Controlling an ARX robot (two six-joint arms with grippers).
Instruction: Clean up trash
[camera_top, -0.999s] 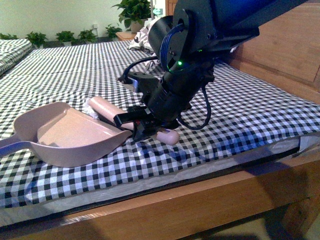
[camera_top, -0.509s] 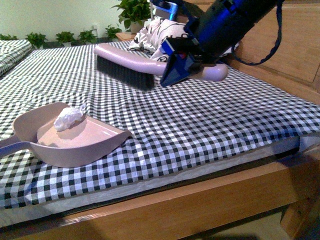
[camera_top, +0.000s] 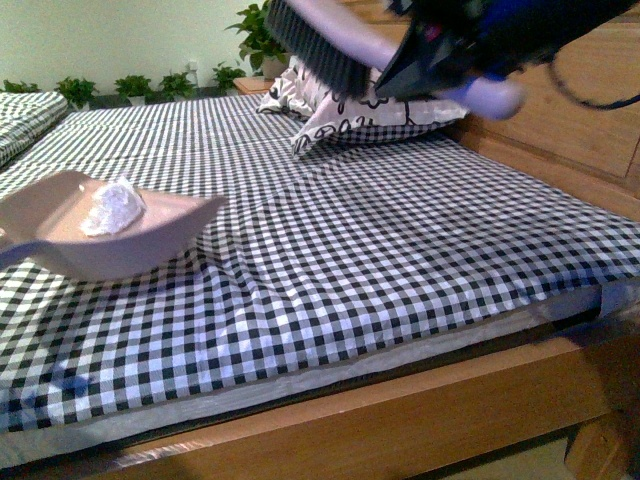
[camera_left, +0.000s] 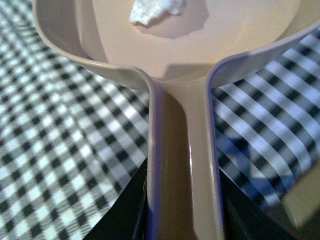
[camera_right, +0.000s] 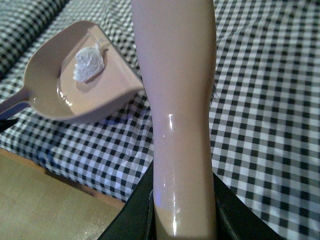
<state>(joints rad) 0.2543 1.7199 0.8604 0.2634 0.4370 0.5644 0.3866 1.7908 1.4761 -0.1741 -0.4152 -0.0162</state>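
**Trash sits in the raised dustpan, brush held high above the bed**

The trash (camera_top: 112, 207) lies inside the pink dustpan (camera_top: 170, 235), toward its back wall, at the left side of the front view. In the left wrist view the left gripper (camera_left: 182, 220) is clamped on the dustpan's handle, dark jaws on either side of it, and the trash (camera_left: 157, 9) sits at the far end of the pan, well apart from the gripper. The pan appears lifted just off the checked bed cover (camera_top: 380, 250), though the blur leaves that uncertain.

The trash is a small crumpled white wad, wrinkled and slightly glossy, far smaller than the pan that holds it (camera_right: 89, 62).

Farther back and higher, the right gripper (camera_right: 182, 200) is closed around the pale handle of the brush (camera_top: 340, 45), which is raised over the bed with its dark bristles facing down, well apart from the trash. Behind it a patterned pillow (camera_top: 350, 115) rests near the wooden headboard (camera_top: 570, 120).
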